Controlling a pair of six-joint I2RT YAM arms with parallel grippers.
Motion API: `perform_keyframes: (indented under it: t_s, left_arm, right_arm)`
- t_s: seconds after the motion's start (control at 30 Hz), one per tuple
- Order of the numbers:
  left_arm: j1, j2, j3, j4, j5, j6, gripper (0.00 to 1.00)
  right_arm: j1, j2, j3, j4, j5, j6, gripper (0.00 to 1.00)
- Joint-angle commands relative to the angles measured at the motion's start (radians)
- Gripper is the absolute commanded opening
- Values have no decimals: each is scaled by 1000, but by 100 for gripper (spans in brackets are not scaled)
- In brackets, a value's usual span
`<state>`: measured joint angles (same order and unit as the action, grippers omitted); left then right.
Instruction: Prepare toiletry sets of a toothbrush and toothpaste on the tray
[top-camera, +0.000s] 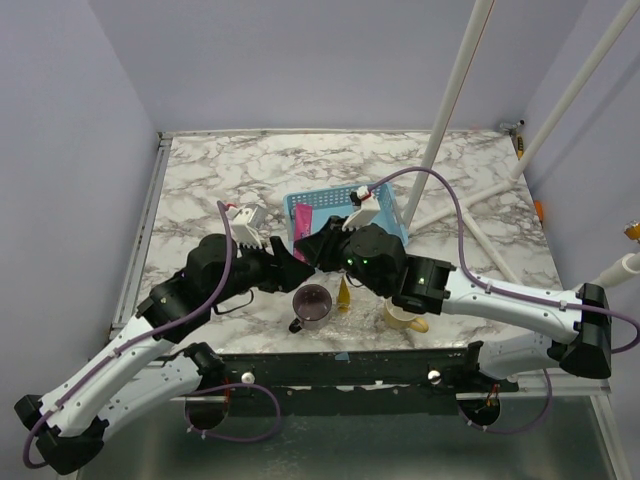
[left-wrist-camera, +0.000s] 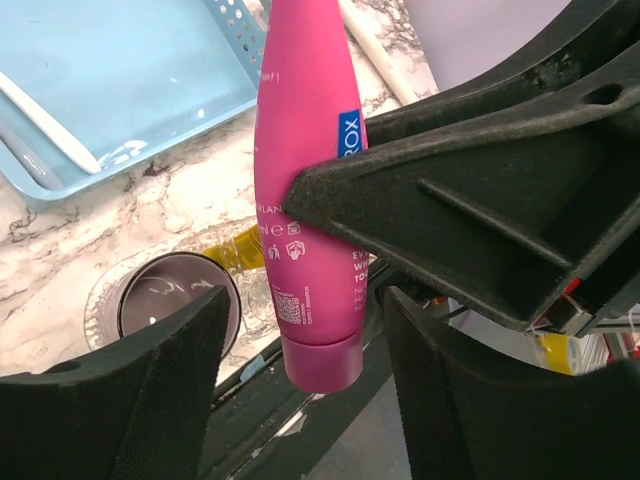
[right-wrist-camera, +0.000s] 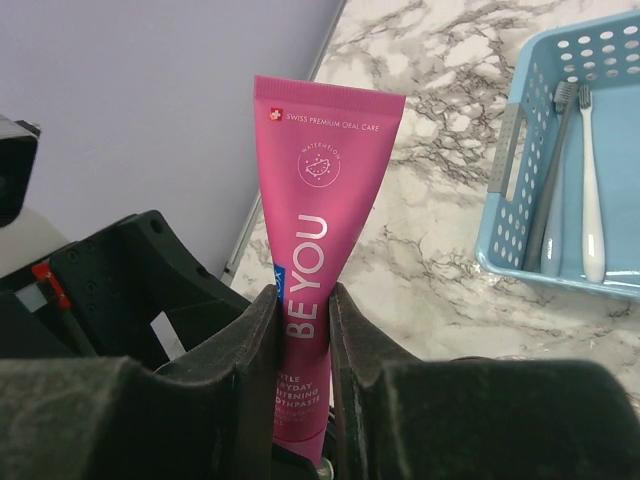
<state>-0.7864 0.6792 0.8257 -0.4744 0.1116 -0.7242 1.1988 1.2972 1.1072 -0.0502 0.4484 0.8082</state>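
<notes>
My right gripper (right-wrist-camera: 302, 310) is shut on the pink toothpaste tube (right-wrist-camera: 318, 190) and holds it in the air at the left end of the blue tray (right-wrist-camera: 520, 200). In the left wrist view the tube (left-wrist-camera: 300, 170) hangs cap down between the fingers of my open left gripper (left-wrist-camera: 305, 410), which do not touch it. A white toothbrush (right-wrist-camera: 590, 180) and a grey toothbrush (right-wrist-camera: 553, 180) lie in the tray. The yellow tube (top-camera: 343, 292) stands on the table between the two mugs. In the top view both grippers meet just in front of the tray (top-camera: 300, 208), with the pink tube showing between them.
A purple mug (top-camera: 314, 305) and a cream mug (top-camera: 404, 317) stand near the table's front edge. White poles (top-camera: 455, 90) rise at the back right. The purple mug also shows in the left wrist view (left-wrist-camera: 170, 300), below the tray (left-wrist-camera: 120, 80).
</notes>
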Motion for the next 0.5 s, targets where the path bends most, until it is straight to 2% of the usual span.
perform_keyframes:
  t_s: [0.0,0.3,0.4,0.47]
  left_arm:
    - [4,10,3,-12,44,-4,61]
    - [5,20,-4,11,66,0,44]
    - [3,32,2,14,75,7,35]
    - [4,35,4,17,80,18,23]
  right_arm:
    - [16,-15,18,73,63,-11,24]
    - [34,1,25,81,87,-17,25]
    - [43,7,22,84,92,-17,25]
    - [46,11,22,82,95,-15,25]
